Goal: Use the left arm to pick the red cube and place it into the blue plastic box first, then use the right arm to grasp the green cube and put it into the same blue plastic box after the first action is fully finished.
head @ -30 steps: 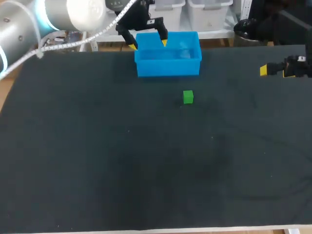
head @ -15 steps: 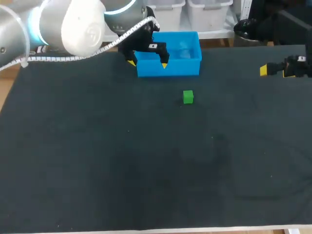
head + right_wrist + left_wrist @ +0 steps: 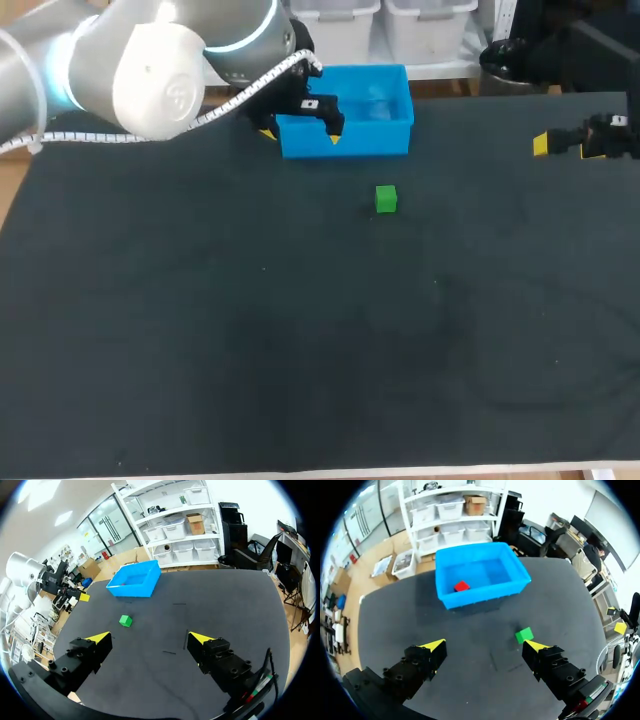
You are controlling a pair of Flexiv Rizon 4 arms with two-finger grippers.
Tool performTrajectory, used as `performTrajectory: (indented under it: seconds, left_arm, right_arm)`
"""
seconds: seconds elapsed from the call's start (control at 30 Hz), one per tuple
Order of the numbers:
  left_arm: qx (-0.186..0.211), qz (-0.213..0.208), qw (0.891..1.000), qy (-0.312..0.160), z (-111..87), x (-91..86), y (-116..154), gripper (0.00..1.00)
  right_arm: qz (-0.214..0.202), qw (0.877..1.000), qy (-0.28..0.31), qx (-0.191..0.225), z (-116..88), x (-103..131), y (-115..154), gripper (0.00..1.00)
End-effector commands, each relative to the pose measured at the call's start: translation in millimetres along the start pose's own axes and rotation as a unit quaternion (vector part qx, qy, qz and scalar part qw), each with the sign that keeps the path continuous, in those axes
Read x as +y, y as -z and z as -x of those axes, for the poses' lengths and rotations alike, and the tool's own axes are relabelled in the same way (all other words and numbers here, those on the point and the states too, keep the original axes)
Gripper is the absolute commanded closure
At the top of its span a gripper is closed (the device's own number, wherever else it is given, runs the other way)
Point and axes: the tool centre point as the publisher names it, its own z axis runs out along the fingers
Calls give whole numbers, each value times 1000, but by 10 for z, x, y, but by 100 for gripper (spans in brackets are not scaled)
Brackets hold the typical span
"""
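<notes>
dark matte cloth over the whole table (image 3: pixel 200 350), flat and plain, with a thin pale strip along its near edge in the head view.

at the far edge, near the middle, an open blue box (image 3: pixel 375 138): mouth upward, long axis side to side along that far edge, short axis toward the robot. inside it, seen from the left wrist, a red cube (image 3: pixel 462 586) flat on the floor, close to the wall nearest the gripper and a little off toward one end, corners turned slightly against the box walls.

on the cloth on the near side of the box, apart from it and before its right half, a green cube (image 3: pixel 386 199) resting flat on one face, sides roughly square with the box.

left gripper (image 3: pixel 484 645) released, yellow tips spread wide, nothing between them; in the head view poised at the near left corner of the box, fingers pointing toward it. from its wrist, box straight ahead, green cube close ahead of one fingertip, not touching.

right gripper (image 3: pixel 148 638) also released, fingers wide apart and holding nothing, at the table's right edge, well apart from both cube and box; from its wrist, green cube ahead, box beyond it.
</notes>
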Motion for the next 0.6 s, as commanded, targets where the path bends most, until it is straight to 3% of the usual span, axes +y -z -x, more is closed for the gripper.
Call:
performTrajectory:
  seconds: [0.03,0.3,0.6]
  left_arm:
    - [-5,0,1000,-5,-28,10,-22,0]
    - [-36,8,999,-29,-80,219,-45,0]
    - [-70,-69,992,-73,-224,328,5,0]
  right_arm:
    - [-1,1000,0,0,-1,1,1,0]
    - [-1,1000,0,0,-1,1,1,0]
    - [-1,1000,0,0,-1,1,1,0]
